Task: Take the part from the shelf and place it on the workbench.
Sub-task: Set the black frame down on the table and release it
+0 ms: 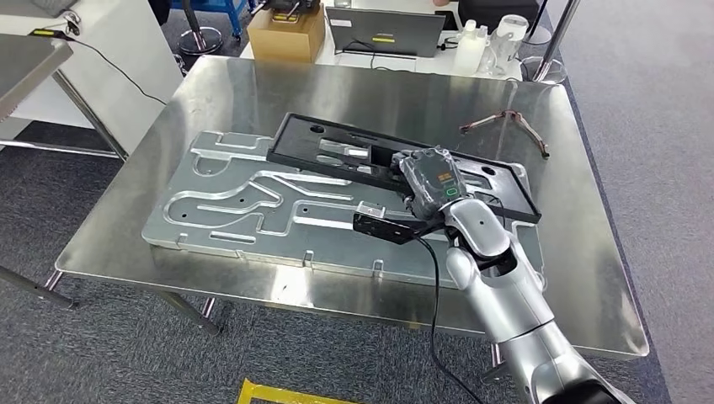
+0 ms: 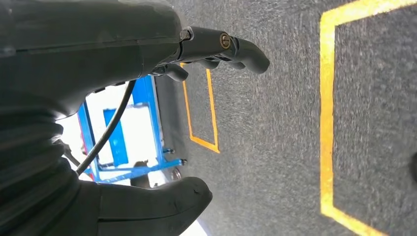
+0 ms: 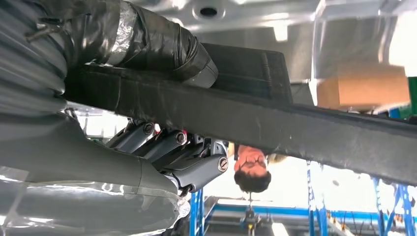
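Observation:
The part is a flat black rectangular frame (image 1: 313, 128) with cut-outs. It lies aslant over the far side of a large silver grooved plate (image 1: 219, 210) on the steel workbench (image 1: 253, 93). My right hand (image 1: 431, 181) grips the frame's near long edge around its middle. In the right wrist view the taped thumb (image 3: 162, 44) presses one face of the black bar (image 3: 295, 125) and the dark fingers (image 3: 196, 167) curl under the other. My left hand (image 2: 98, 44) hangs over the grey floor, thumb and fingers apart, holding nothing.
A thin brown metal bracket (image 1: 505, 122) lies at the workbench's far right. Beyond the bench stand a cardboard box (image 1: 286, 34), a laptop (image 1: 386, 29) and white bottles (image 1: 471, 46). A person (image 3: 252, 169) is seen past the part. Yellow tape (image 2: 324, 123) marks the floor.

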`<state>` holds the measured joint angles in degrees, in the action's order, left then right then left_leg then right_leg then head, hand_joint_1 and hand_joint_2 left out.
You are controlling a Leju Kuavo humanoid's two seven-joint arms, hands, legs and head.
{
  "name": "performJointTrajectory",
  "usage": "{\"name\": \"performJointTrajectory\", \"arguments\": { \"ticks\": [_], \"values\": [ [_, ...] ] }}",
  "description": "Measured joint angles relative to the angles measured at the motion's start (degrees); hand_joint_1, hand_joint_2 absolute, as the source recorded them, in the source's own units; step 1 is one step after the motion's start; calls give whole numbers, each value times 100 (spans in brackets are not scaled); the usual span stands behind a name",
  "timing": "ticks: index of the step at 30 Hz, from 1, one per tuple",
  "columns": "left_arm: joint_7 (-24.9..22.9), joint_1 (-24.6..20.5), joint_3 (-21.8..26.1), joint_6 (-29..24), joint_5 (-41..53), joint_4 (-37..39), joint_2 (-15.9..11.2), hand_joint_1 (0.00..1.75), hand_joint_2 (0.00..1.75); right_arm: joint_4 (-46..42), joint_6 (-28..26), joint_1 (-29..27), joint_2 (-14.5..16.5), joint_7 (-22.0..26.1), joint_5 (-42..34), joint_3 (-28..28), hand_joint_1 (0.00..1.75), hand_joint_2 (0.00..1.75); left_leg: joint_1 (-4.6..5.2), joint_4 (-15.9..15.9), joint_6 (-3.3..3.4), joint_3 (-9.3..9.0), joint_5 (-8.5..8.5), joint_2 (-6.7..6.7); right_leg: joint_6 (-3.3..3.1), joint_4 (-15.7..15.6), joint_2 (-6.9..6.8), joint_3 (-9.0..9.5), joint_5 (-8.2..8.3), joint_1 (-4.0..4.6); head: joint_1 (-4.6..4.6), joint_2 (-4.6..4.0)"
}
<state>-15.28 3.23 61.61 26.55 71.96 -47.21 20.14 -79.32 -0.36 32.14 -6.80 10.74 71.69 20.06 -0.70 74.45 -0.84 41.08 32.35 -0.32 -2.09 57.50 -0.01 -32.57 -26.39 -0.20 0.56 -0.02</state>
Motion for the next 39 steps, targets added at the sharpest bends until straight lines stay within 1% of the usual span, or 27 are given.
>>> {"name": "performJointTrajectory", "arguments": {
  "ticks": [1,2,3,4,5,7,9,10,11,12,13,14,15,16,17,18,19,20,21,22,25,26,28,30,31,35,39],
  "values": [
    [-31,40,-92,9,-57,-33,-5,0,175,43,0,-8,10,3,10,5,168,175,0,-183,-1,-8,-227,1,10,10,3,57,-49,0,1,0],
    [-64,78,-170,14,-121,-69,-8,0,175,80,0,-11,19,3,20,8,168,175,-1,-558,6,-113,-526,2,24,26,4,118,-107,-1,0,0],
    [-101,114,-239,17,-192,-102,-11,0,175,110,0,-7,27,3,28,9,168,175,4,-927,22,-247,-739,3,45,46,3,164,-166,8,-1,0],
    [-144,146,-308,21,-273,-138,-13,0,175,138,3,1,36,3,36,10,168,175,12,-1237,46,-371,-868,2,71,69,6,190,-217,18,-1,0],
    [-198,181,-383,27,-365,-181,-13,0,175,168,9,8,48,5,44,11,168,175,20,-1422,74,-447,-907,0,99,84,7,199,-254,24,-2,0],
    [-294,243,-537,37,-518,-269,-13,0,175,233,21,13,88,8,60,23,168,175,39,-1491,132,-482,-845,-6,152,71,11,192,-284,30,-1,0],
    [-362,303,-672,43,-628,-352,-2,0,175,303,25,3,138,10,70,45,168,175,16,-1543,188,-529,-838,-9,202,74,10,211,-332,22,-1,0],
    [-381,329,-725,47,-677,-387,4,0,175,346,25,2,165,11,75,63,168,175,0,-1584,214,-570,-837,-8,232,193,8,165,-401,14,-1,1],
    [-390,343,-766,54,-724,-414,9,0,175,391,26,1,190,11,80,86,168,175,-17,-1619,235,-614,-833,-7,262,436,7,44,-517,0,-1,1],
    [-393,354,-798,62,-778,-436,10,0,175,452,31,-5,218,11,89,115,168,175,-17,-1633,248,-643,-819,-7,291,789,4,-152,-658,-16,-1,1],
    [-388,359,-825,70,-839,-453,10,0,175,534,37,-22,256,11,102,155,168,175,-19,-1639,259,-668,-799,-7,316,1200,4,-410,-797,-34,-1,1],
    [-372,365,-846,71,-887,-465,10,0,175,626,44,-52,292,8,117,197,168,175,-20,-1639,262,-692,-775,-10,334,1534,3,-643,-868,-52,-1,0],
    [-347,378,-867,64,-921,-480,11,0,175,723,49,-93,331,3,132,240,168,175,-21,-1638,259,-722,-746,-15,346,1697,3,-800,-827,-67,-1,0],
    [-318,394,-889,51,-940,-493,13,0,175,818,49,-134,373,-4,145,280,168,175,-23,-1635,249,-764,-712,-22,352,1632,2,-847,-658,-82,-2,0],
    [-293,413,-915,38,-947,-507,15,0,175,897,46,-161,410,-13,153,310,168,175,-25,-1631,235,-814,-675,-28,352,1339,1,-776,-390,-95,-2,0],
    [-282,431,-940,30,-952,-521,18,0,175,960,43,-176,440,-20,157,330,168,175,-27,-1627,213,-867,-635,-32,344,930,-3,-641,-112,-104,-2,0],
    [-283,439,-962,26,-961,-532,20,0,175,1022,40,-178,469,-24,160,344,168,175,-16,-1619,183,-906,-595,-36,330,562,-5,-493,86,-97,-2,0],
    [-288,443,-977,23,-982,-542,20,0,175,1068,40,-174,498,-27,163,357,168,175,-11,-1617,149,-929,-565,-38,306,299,-1,-383,188,-84,-1,0],
    [-289,444,-985,21,-1011,-554,20,0,175,1121,44,-170,529,-27,169,374,168,175,-4,-1615,117,-941,-540,-38,283,164,7,-326,204,-72,-1,0],
    [-278,445,-989,21,-1048,-563,17,0,175,1190,52,-168,565,-25,181,397,168,175,1,-1618,117,-944,-525,-36,265,131,21,-300,181,-58,0,0],
    [-199,459,-997,28,-1145,-572,9,0,175,1443,55,-180,680,-13,250,495,168,175,-15,-1655,181,-987,-495,-15,218,97,60,-258,156,-41,1,0],
    [-183,460,-1002,28,-1160,-572,8,0,175,1513,44,-182,712,-10,271,525,168,175,-19,-1671,176,-1011,-486,-8,199,99,68,-242,143,-33,1,0],
    [-179,458,-1008,21,-1171,-572,5,0,175,1619,33,-182,750,-9,298,569,84,87,-31,-1701,133,-1058,-475,-2,160,103,74,-213,119,-18,1,0],
    [-204,456,-1008,20,-1155,-572,4,0,175,1726,44,-188,772,-5,311,603,0,0,-47,-1714,64,-1084,-465,-2,136,111,74,-197,105,-4,0,0],
    [-224,454,-1007,23,-1141,-572,4,0,175,1781,50,-200,786,-2,312,621,0,0,-53,-1717,37,-1088,-464,-2,130,116,74,-195,103,1,0,0],
    [-284,437,-973,35,-1055,-570,4,0,0,1927,62,-228,837,7,291,717,0,0,-60,-1718,2,-1090,-476,-2,119,124,74,-197,106,8,0,1],
    [-292,377,-827,87,-863,-528,4,0,0,2001,68,-218,868,41,226,796,0,0,-61,-1718,-10,-1089,-482,-3,118,126,73,-196,107,8,0,2]
  ]
}}
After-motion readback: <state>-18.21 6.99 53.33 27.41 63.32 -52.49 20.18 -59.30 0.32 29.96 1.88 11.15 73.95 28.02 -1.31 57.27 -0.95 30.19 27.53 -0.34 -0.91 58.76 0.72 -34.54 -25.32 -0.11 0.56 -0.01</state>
